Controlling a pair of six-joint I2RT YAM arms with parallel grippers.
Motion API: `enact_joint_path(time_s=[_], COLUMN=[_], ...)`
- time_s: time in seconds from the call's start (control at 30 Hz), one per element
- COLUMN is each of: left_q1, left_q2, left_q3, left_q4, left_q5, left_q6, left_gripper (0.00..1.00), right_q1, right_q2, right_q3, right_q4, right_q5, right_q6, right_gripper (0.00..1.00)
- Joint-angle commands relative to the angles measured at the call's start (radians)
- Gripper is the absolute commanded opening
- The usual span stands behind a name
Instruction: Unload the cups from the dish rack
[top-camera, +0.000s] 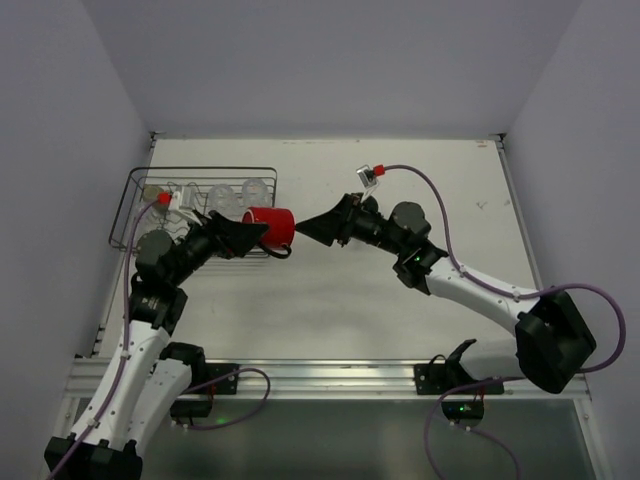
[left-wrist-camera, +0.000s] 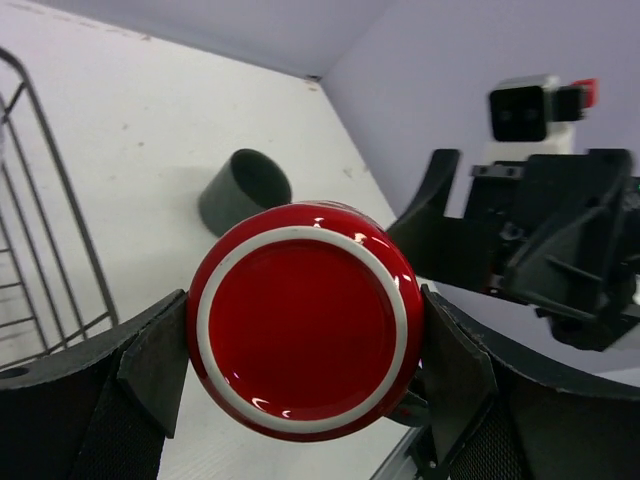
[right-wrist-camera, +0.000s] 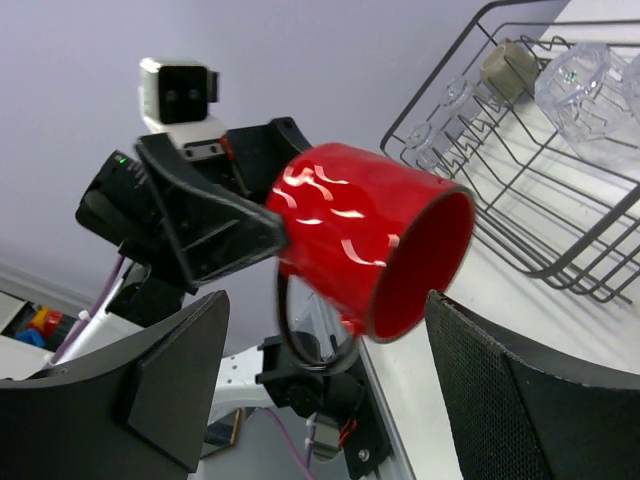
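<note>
One thing only your left wrist camera shows: a dark grey cup (left-wrist-camera: 243, 188) on the white table (top-camera: 330, 300) beyond the red mug (top-camera: 272, 227). Your left gripper (top-camera: 255, 232) clamps that mug sideways just right of the dish rack (top-camera: 125, 215). Your right gripper (top-camera: 308, 228) gapes empty at its mouth, with lilac walls (top-camera: 330, 60) around.

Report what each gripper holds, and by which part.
Left gripper: glossy red cylindrical mug, fingers clamping its sides near the base. Right gripper: nothing, open.

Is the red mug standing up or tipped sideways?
Tipped sideways. The left gripper holds the red mug by its base, and its open mouth faces the right gripper.
</note>
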Motion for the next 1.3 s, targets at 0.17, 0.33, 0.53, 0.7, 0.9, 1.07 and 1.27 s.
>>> enact_joint_path(time_s=[0.17,0.33,0.53,0.7,0.9,1.07,1.27], left_q1=[0.002,0.002,0.002,0.002,0.002,0.002,0.002], left_q2=[-0.079,-0.065,-0.040,-0.019,-0.010,-0.019,-0.007], left_q3=[-0.066,-0.084,-0.102,-0.118,-0.057,0.071,0.207], left_q4=[0.342,0.378,0.439,0.451,0.317,0.064,-0.283], left_q5=[0.177,0.200,0.222,0.222,0.210,0.095,-0.163], left_q6=[-0.203,-0.219,-0.240,-0.242,-0.144,0.091,0.314], left_gripper=[0.25,0.25,0.27,0.34,0.88,1.00,1.00], right_q1=[0.003,0.008,0.009,0.011,0.006,-0.081,-0.267], right_q2=[0.029,0.107,0.206,0.269,0.229,0.111,-0.084], right_q3=[-0.029,0.003,0.028,0.052,0.013,-0.079,-0.104], right_q4=[0.174,0.342,0.506,0.669,0.692,0.683,0.282], right_q5=[0.011,-0.131,-0.188,-0.198,-0.144,-0.148,-0.178], right_q6=[0.101,0.180,0.295,0.410,0.414,0.406,0.180], right_gripper=[0.77,0.64,0.60,0.38,0.00,0.00,0.00])
